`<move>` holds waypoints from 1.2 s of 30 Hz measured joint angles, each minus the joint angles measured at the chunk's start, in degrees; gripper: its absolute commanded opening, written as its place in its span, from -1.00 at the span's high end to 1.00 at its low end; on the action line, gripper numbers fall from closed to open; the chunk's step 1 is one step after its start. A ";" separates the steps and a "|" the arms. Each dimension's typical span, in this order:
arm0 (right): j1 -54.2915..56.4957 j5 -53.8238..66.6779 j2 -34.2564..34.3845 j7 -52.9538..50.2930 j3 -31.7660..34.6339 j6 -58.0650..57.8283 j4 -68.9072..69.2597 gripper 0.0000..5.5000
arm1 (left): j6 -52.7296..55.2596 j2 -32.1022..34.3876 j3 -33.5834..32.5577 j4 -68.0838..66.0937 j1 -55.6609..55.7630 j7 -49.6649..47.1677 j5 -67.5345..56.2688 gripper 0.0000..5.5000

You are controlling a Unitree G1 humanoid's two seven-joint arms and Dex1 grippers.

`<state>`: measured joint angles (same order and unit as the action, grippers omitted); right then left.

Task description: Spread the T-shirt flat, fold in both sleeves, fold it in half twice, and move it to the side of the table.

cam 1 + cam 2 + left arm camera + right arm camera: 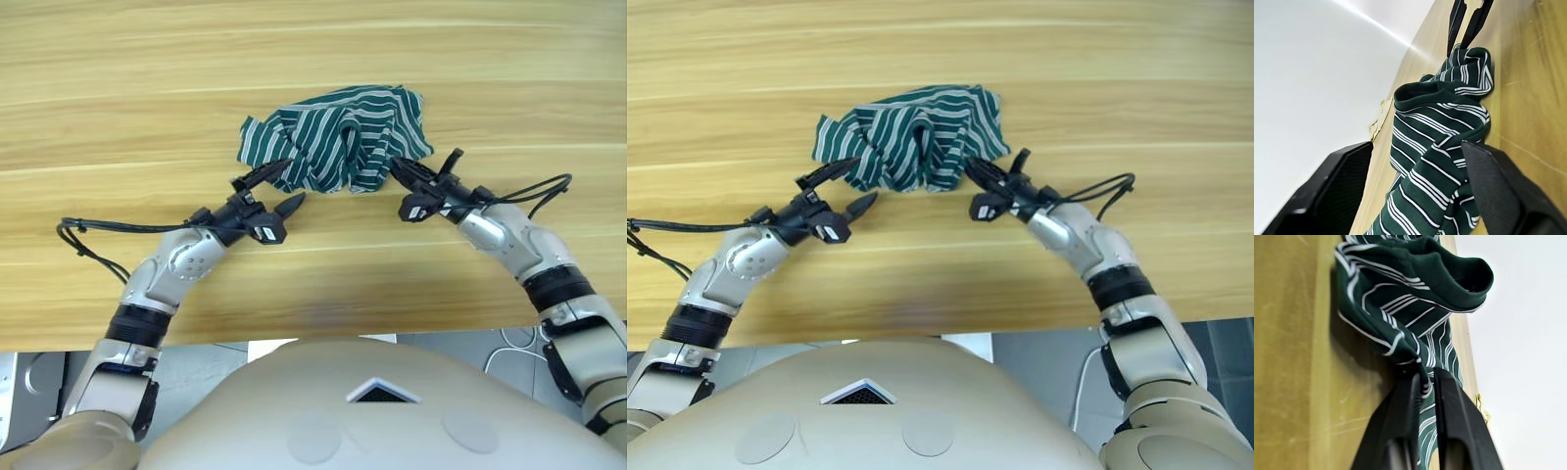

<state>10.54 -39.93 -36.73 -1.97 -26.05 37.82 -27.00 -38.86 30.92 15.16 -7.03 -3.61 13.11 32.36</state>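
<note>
A dark green T-shirt (338, 137) with white stripes lies crumpled in a heap on the middle of the wooden table (147, 88). My left gripper (282, 189) is open at the shirt's near left edge, its fingers (1344, 183) standing on either side of a bunched fold (1435, 171). My right gripper (399, 166) is at the heap's near right edge. Its fingertips (1422, 377) are shut on a striped hem of the T-shirt (1415, 293). Both arms rest low over the table.
Bare wood surrounds the heap on all sides, with wide room to the left, right and far side. The table's near edge (294, 338) runs just below the arms. Black cables (88, 230) loop off both wrists.
</note>
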 measured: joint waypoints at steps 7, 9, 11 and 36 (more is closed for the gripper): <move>0.75 0.20 0.43 -1.47 -0.57 0.07 -0.75 1.00 | 1.35 3.42 2.38 -3.01 7.09 1.41 7.31 -0.23; 1.17 0.19 1.10 -1.99 -0.73 0.02 -1.44 1.00 | 1.88 4.00 2.67 -5.02 11.18 2.09 9.00 -0.23; 1.75 0.18 2.08 -3.18 -1.15 -0.02 -2.43 1.00 | 3.14 3.85 2.38 -7.92 16.26 0.86 9.09 -0.23; 7.65 -0.55 7.66 -10.04 -6.38 -1.45 -8.99 1.00 | -12.65 1.49 22.37 -48.79 49.71 1.06 19.14 -0.23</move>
<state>18.20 -40.48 -29.07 -12.01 -32.43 36.37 -35.99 -51.52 32.41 37.53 -55.82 46.10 14.17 51.51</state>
